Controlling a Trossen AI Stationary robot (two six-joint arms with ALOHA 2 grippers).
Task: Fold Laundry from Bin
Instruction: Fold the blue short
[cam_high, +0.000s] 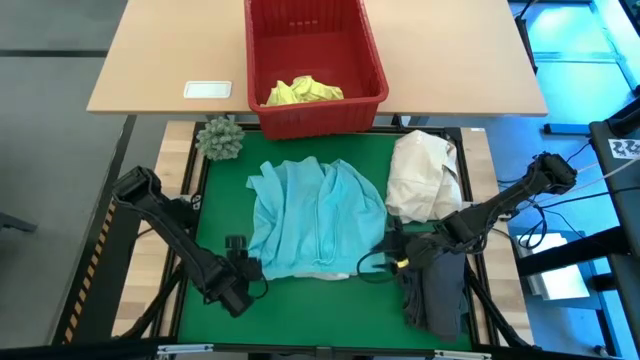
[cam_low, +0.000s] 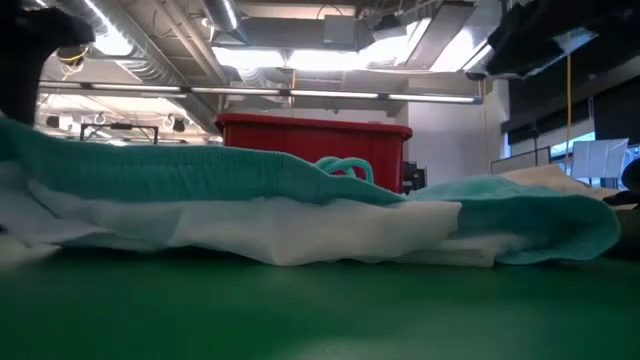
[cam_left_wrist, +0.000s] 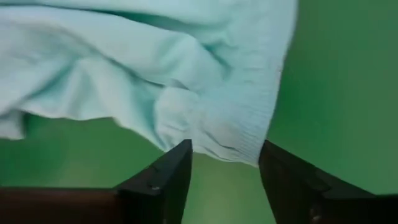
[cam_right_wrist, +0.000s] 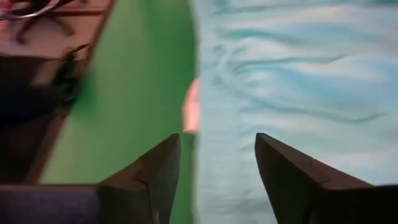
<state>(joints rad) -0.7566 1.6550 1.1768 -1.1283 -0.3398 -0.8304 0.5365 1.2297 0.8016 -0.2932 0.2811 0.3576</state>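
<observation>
Green mat (cam_high: 215, 215) covers the work surface; a tan table (cam_high: 160, 50) adjoins its far edge. The low view shows a ceiling with strip lights (cam_low: 290, 55). From left: spiky green ball (cam_high: 220, 138) at the mat's far left corner; left gripper (cam_high: 240, 258), fingers parted and empty, at the near left corner of the turquoise garment (cam_high: 315, 215), which lies rumpled across the mat's centre, ribbed hem showing. Red bin (cam_high: 316, 110) at the far edge holds a crumpled yellow garment (cam_high: 303, 91). Right gripper (cam_high: 392, 252), fingers parted and empty, at the garment's near right edge. Cream bundle (cam_high: 425, 175) far right; grey garment (cam_high: 440, 295) near right corner.
</observation>
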